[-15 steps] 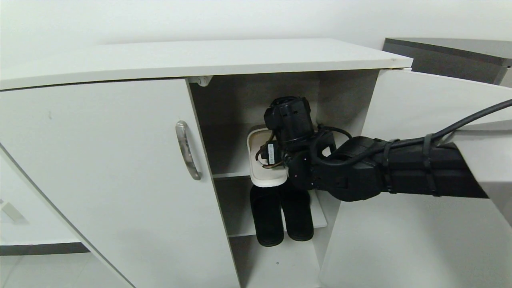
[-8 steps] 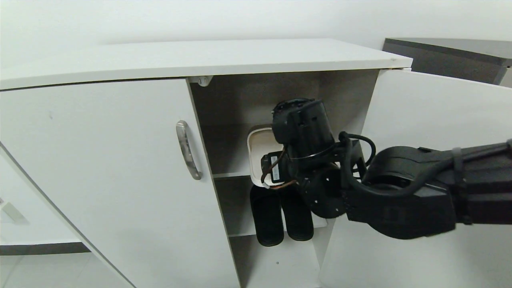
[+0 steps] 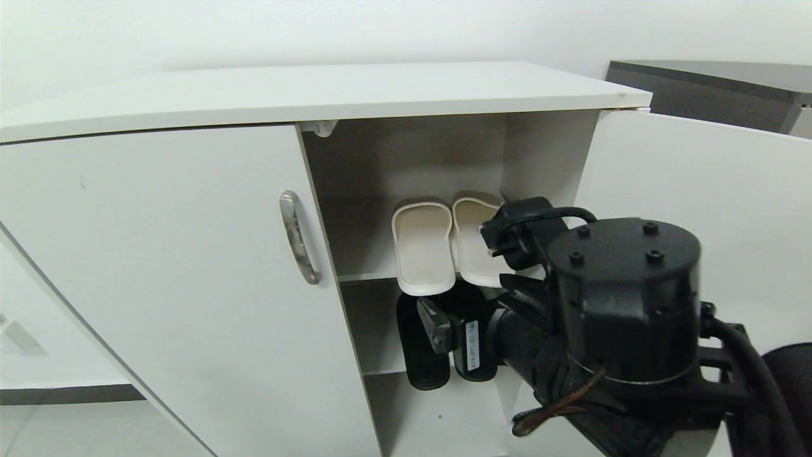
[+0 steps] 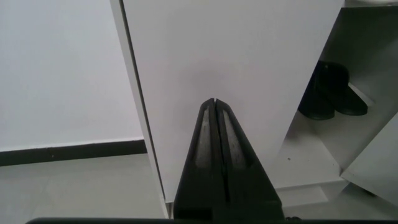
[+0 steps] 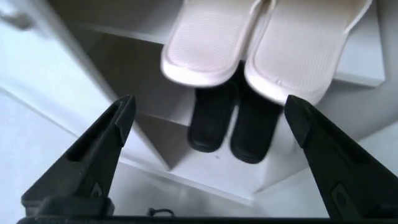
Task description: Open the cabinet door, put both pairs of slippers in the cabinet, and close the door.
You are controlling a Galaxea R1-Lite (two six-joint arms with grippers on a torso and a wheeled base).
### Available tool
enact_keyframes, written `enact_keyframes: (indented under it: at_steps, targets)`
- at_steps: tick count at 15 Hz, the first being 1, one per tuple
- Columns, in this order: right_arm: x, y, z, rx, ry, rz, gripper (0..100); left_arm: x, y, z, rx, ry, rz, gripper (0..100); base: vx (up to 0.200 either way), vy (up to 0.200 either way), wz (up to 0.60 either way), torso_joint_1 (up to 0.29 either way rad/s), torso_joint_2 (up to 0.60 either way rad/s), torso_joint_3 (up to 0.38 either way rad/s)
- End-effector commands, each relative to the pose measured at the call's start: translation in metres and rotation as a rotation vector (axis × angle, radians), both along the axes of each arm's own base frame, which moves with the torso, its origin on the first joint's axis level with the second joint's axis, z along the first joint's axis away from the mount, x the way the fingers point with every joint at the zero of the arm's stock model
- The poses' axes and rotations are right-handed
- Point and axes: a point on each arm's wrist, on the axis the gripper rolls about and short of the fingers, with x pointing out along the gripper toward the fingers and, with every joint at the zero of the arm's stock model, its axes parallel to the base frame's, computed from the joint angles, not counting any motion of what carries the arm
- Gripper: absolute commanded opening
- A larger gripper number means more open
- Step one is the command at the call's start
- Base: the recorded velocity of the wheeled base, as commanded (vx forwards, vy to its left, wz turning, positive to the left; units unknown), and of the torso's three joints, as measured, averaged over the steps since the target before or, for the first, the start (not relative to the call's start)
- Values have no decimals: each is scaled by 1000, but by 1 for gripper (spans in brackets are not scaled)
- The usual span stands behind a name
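A pair of white slippers (image 3: 422,244) lies side by side on the cabinet's upper shelf (image 3: 365,277), heels at the shelf's front edge. A pair of black slippers (image 3: 422,349) lies on the shelf below. The right door (image 3: 698,190) stands open; the left door (image 3: 158,254) with its metal handle (image 3: 297,238) is closed. My right gripper (image 5: 209,106) is open and holds nothing, out in front of the opening, facing the white slippers (image 5: 208,46) and black slippers (image 5: 211,121). My left gripper (image 4: 214,109) is shut and empty, low before the closed left door (image 4: 217,50).
The open right door hangs close beside my right arm (image 3: 622,298). A grey-topped unit (image 3: 710,82) stands behind the cabinet at the right. Bare floor (image 4: 74,180) lies at the cabinet's left, with a dark skirting strip along the wall.
My right arm has drawn back out of the upper shelf, down and toward the camera. The white slippers stay on the shelf, both now uncovered.
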Motion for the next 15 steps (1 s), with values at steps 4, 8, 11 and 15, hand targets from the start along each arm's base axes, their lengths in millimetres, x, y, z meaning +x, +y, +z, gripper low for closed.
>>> enact_keyframes:
  at_steps: [4,8,11,15]
  targets:
    - [-10,-10,-7,12,-22,21,0,0,0,0,0,0,2,0,0,0,0,0,0,0]
    - [-9,-9,-10,4,-12,36,0,0,0,0,0,0,2,0,0,0,0,0,0,0]
    - [-8,-7,-14,-4,-5,42,0,0,0,0,0,0,1,0,0,0,0,0,0,0]
    - [-6,-5,-18,-14,6,51,0,0,0,0,0,0,-1,0,-200,0,0,5,5,1]
